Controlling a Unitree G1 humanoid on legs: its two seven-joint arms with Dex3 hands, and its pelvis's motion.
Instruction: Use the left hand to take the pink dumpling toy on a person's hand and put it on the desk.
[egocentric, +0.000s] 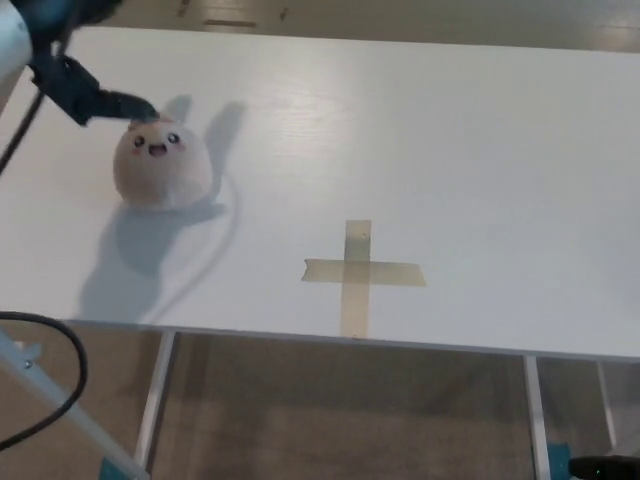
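Clearance is what my next move turns on: the pink dumpling toy (160, 165) sits upright on the white counter (420, 140), face toward me, directly below and just right of my left robot hand (85, 92). One black fingertip seems to be at the toy's top edge; I cannot tell whether it touches. The hand holds nothing, though how far its fingers spread is cut off from view; my right hand is out of sight.

Lab-like test space, bare white desk (480, 130), tape cross (358, 272) marker, plain floor (350, 415)
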